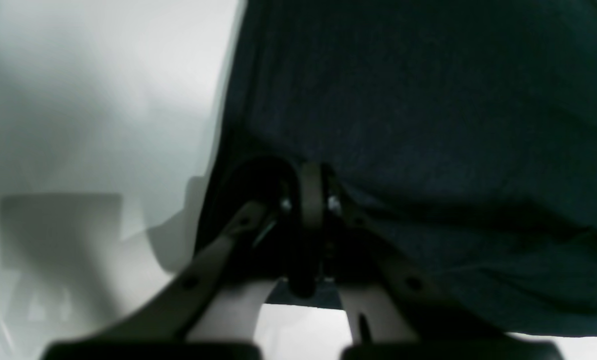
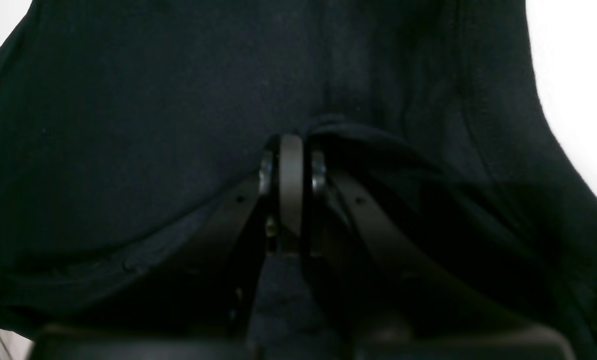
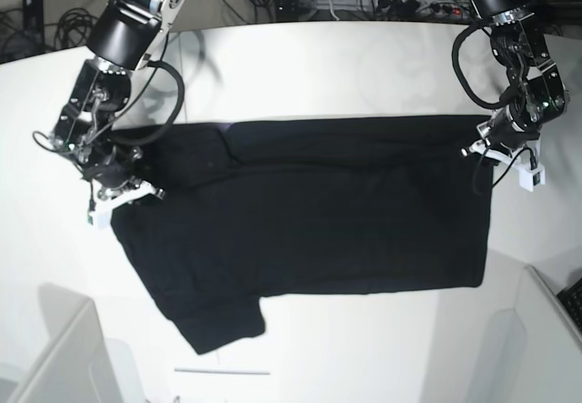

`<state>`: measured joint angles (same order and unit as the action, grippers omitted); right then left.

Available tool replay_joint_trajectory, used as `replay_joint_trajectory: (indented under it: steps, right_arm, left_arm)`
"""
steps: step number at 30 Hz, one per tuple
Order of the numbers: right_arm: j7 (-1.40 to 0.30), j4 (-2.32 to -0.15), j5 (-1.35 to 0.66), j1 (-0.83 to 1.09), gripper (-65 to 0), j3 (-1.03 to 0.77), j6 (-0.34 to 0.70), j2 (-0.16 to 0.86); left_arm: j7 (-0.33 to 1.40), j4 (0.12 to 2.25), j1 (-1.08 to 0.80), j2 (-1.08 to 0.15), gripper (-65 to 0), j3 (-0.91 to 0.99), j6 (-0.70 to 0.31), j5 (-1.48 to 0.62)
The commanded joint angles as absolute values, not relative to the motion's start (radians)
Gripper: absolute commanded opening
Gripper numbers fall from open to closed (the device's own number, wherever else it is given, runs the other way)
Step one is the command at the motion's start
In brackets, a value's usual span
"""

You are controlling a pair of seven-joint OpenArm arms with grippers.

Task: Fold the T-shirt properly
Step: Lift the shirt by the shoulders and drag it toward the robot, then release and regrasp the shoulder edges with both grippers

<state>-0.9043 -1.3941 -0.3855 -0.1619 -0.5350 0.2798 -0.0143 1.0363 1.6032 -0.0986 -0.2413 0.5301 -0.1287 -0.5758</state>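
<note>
White table (image 3: 346,66) carried the black T-shirt (image 3: 309,212), spread wide between my two arms.
I saw the left gripper (image 1: 311,200) clamped on its cloth at one edge, and the right gripper (image 2: 291,175) clamped likewise at the opposite edge.

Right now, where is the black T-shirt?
In the base view the T-shirt lies spread across the middle of the white table, stretched between the two arms, with one sleeve hanging toward the near left edge.
</note>
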Motion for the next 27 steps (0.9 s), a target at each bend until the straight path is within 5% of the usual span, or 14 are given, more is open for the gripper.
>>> replay_joint_trajectory:
  steps: [1, 4, 6, 12, 15, 22, 27]
  right_arm:
    - [-0.881, -1.415, -0.400, -0.182, -61.7, -0.536, 0.283, -0.005]
    - [-0.881, -1.415, -0.400, -0.182, -43.4, -0.538, 0.283, -0.005]
    - [-0.881, -1.417, -0.401, -0.182, -37.7, -0.538, 0.283, -0.005]
    - [-0.839, -1.446, -0.401, -0.171, -38.4, -0.575, 0.265, -0.010]
    - [-0.797, -1.509, -0.403, -0.147, -37.7, -0.599, 0.173, -0.012]
    - [-0.769, -1.716, -0.407, -0.035, -36.8, -0.607, 0.051, -0.013]
    - [-0.774, -1.863, -0.409, 0.070, -29.4, -0.650, 0.036, -0.082]
  left_arm:
    - [1.018, 1.618, -0.087, -0.259, -65.0, 0.535, -0.130, -0.581]
    - [1.017, 1.618, -0.087, -0.259, -65.0, 0.536, -0.130, -0.581]
    - [1.017, 1.618, -0.087, -0.259, -65.0, 0.539, -0.130, -0.581]
    - [1.012, 1.627, -0.087, -0.259, -26.0, 0.545, -0.133, -0.582]
    - [0.958, 1.630, -0.094, -0.254, -13.5, 0.572, -0.134, -0.588]
    - [0.854, 1.705, -0.160, -0.248, -10.9, 0.667, -0.148, -0.631]
    - [0.851, 1.765, -0.288, -0.245, -11.0, 0.803, -0.331, -0.848]
